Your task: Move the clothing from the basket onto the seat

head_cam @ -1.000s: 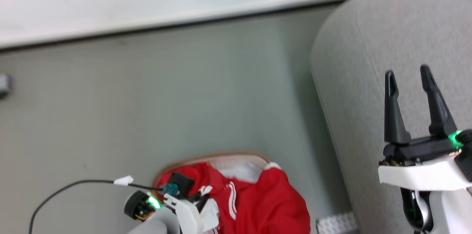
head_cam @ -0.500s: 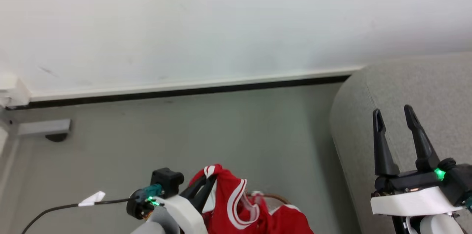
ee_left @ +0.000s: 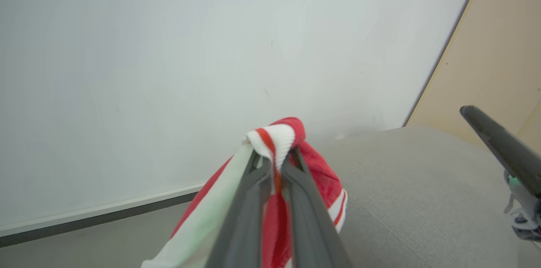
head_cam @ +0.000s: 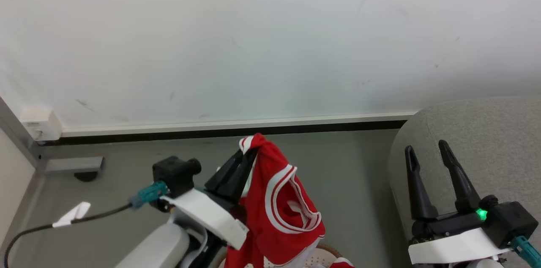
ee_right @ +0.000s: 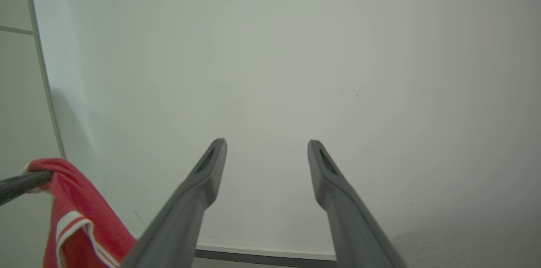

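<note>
Bare indoor room: white wall (head_cam: 270, 39), grey floor (head_cam: 346, 183), upholstered seat (head_cam: 486, 132).

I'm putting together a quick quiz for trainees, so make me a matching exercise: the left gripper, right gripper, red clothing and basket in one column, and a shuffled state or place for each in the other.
Column one:
1. left gripper
2. right gripper
3. clothing
4. basket

Column two:
A. at the head view's bottom edge, below the red fabric
B. open, holding nothing, in front of the grey seat
C. shut on a white-trimmed edge
D. hanging in the air, pinched at its top

Pairs: 1-C; 2-B; 3-D; 4-A
</note>
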### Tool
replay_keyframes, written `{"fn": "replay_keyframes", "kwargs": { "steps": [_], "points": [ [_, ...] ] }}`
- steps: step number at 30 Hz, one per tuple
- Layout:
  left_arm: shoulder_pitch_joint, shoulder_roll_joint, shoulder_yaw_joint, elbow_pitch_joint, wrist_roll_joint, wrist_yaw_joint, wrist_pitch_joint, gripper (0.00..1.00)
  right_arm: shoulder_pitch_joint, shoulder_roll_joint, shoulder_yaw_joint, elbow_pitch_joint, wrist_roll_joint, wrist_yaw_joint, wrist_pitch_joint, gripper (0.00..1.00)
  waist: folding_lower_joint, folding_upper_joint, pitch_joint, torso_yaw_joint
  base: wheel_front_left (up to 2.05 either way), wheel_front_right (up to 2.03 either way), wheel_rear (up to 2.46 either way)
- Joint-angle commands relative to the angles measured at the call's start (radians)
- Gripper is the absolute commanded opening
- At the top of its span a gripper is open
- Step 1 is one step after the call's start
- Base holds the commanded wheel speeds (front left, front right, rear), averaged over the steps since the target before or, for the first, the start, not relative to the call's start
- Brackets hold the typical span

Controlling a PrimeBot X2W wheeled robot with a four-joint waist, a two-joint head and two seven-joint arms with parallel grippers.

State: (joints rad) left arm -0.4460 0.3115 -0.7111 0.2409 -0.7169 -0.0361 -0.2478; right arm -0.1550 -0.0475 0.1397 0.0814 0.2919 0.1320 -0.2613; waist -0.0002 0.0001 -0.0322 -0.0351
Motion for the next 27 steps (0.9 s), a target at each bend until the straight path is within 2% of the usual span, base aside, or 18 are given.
{"fn": "replay_keyframes", "kwargs": {
  "steps": [1,7,13,27],
  "points": [
    [-0.029,0.007,0.019,-0.043,-0.024,0.006,0.011,0.00,0.013,-0.002,0.013,0.001,0.008,-0.002,-0.002,1.00,0.0002,-0.0001,-0.004,-0.004,0.00,0.00,0.00],
    [-0.106,0.032,0.062,-0.150,-0.030,0.042,0.070,0.00,0.018,-0.002,0.057,0.009,0.020,-0.002,-0.002,1.00,0.0002,-0.0001,-0.006,-0.007,0.00,0.00,0.00],
    [-0.133,0.038,0.089,-0.192,-0.042,0.069,0.084,0.00,0.016,-0.002,0.093,0.014,0.026,-0.002,-0.002,1.00,0.0002,-0.0001,0.002,-0.015,0.00,0.00,0.00],
    [-0.141,0.034,0.093,-0.193,-0.054,0.077,0.081,0.00,-0.004,-0.002,0.207,0.042,0.029,-0.002,-0.002,1.00,0.0002,-0.0001,0.022,-0.030,0.00,0.00,0.00]
  ]
}}
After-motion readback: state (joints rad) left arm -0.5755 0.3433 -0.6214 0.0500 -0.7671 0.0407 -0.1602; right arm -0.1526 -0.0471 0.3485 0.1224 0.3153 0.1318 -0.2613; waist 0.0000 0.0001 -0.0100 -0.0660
